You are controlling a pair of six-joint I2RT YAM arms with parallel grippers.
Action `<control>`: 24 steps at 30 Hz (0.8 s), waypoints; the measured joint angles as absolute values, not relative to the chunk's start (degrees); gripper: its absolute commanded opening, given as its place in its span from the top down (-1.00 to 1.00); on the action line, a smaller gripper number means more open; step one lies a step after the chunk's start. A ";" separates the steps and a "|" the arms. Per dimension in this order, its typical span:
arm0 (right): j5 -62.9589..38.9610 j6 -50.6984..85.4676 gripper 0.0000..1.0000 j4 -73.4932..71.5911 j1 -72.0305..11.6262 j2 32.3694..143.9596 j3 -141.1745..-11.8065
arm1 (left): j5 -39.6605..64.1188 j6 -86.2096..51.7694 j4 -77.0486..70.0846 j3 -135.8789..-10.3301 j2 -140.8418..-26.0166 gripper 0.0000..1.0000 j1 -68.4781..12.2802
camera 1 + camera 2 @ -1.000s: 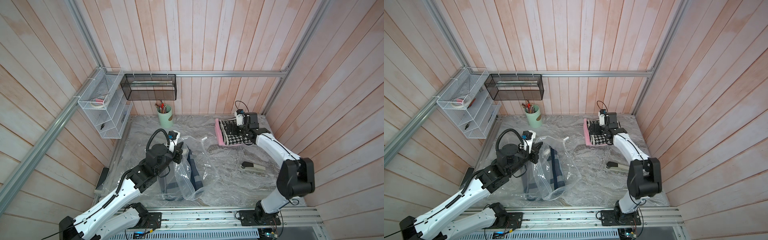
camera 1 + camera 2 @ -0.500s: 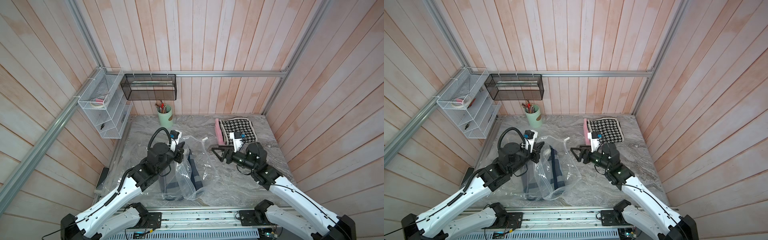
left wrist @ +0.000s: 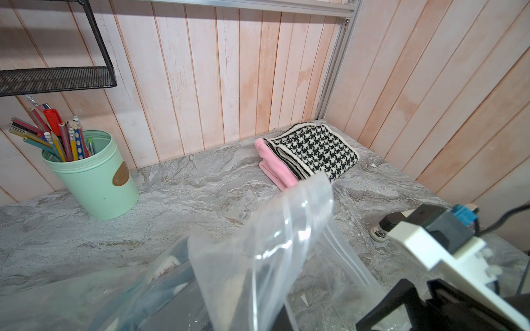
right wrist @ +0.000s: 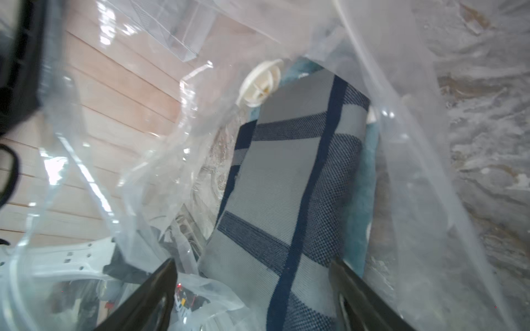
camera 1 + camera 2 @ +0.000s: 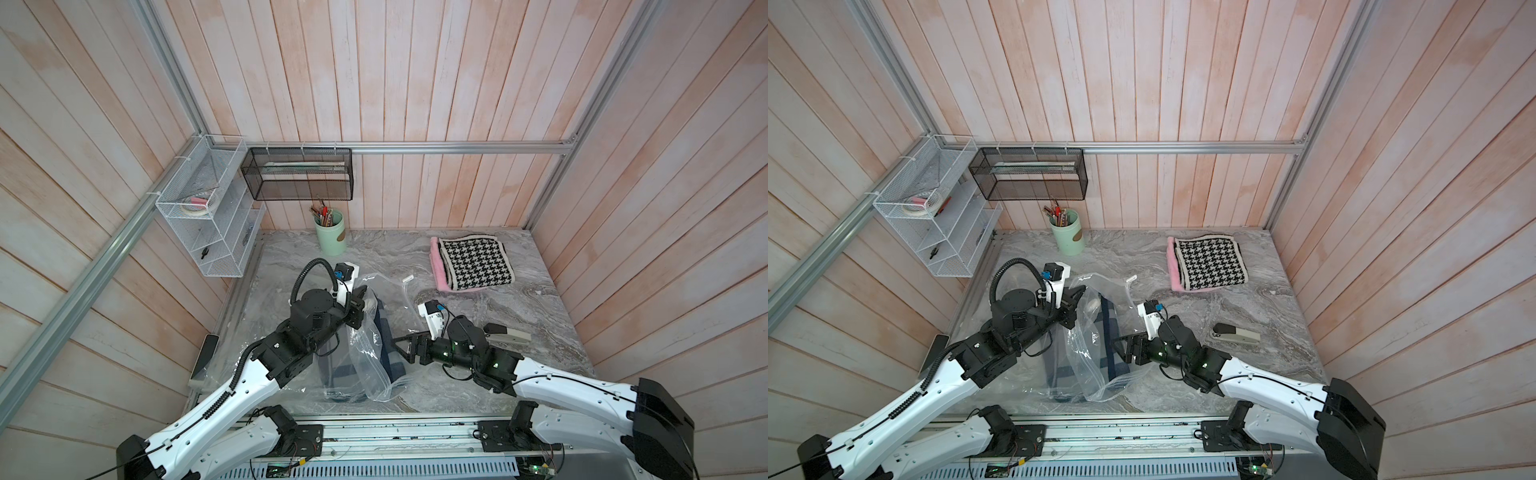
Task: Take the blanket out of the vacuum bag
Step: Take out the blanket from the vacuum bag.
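Marble surface [image 5: 519, 257], clear bag [image 5: 370, 368] holding a plaid blanket [image 5: 385, 332].
Left tool [image 5: 360, 300] pinches the bag's raised edge; right tool [image 5: 399, 348] gapes wide at the blanket's end, not gripping.

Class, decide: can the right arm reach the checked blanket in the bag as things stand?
Probably yes. The left gripper holds up the mouth of the bag, and the open fingers of the right gripper frame the blanket, though thin plastic may lie between.

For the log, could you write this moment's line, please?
left gripper: shut on bag | right gripper: open, facing blanket | blanket: in bag
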State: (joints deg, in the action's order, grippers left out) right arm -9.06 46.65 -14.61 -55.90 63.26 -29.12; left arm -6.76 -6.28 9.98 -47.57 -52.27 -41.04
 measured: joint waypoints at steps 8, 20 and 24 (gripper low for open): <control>-6.44 47.55 -0.77 -18.63 -56.49 71.00 -26.87 | -7.49 -6.85 10.02 -45.91 -50.48 1.00 -41.04; -11.00 47.81 -0.63 -26.89 -56.51 82.19 -28.69 | -7.49 -7.16 10.50 -45.60 -50.13 1.00 -41.04; -12.56 47.77 -0.53 -27.22 -56.80 82.70 -30.30 | -7.51 -7.16 10.55 -45.58 -50.13 1.00 -41.04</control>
